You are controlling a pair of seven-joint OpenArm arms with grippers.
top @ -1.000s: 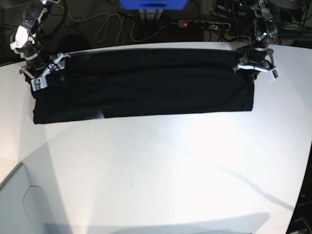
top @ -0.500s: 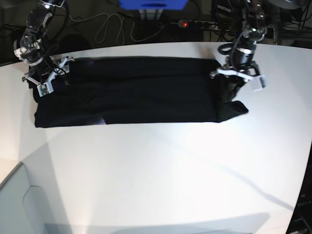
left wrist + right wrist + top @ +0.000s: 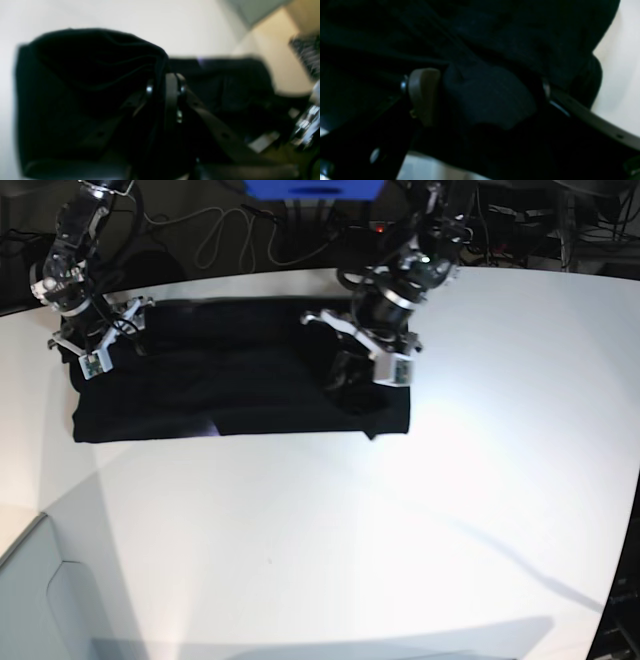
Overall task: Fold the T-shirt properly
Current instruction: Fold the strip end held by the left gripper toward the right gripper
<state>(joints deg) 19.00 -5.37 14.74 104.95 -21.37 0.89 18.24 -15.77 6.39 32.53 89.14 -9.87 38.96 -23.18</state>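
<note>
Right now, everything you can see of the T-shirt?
The T-shirt is black cloth, folded into a long band along the white table's far edge. The left pincer is shut on its end, doubling it over toward the middle. The right pincer stands open over the other end, cloth between its fingers.

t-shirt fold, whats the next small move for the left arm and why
Probably carry on toward the right end effector: the left end effector is shut on the T-shirt, with its end lifted about halfway across and not yet laid flat.
</note>
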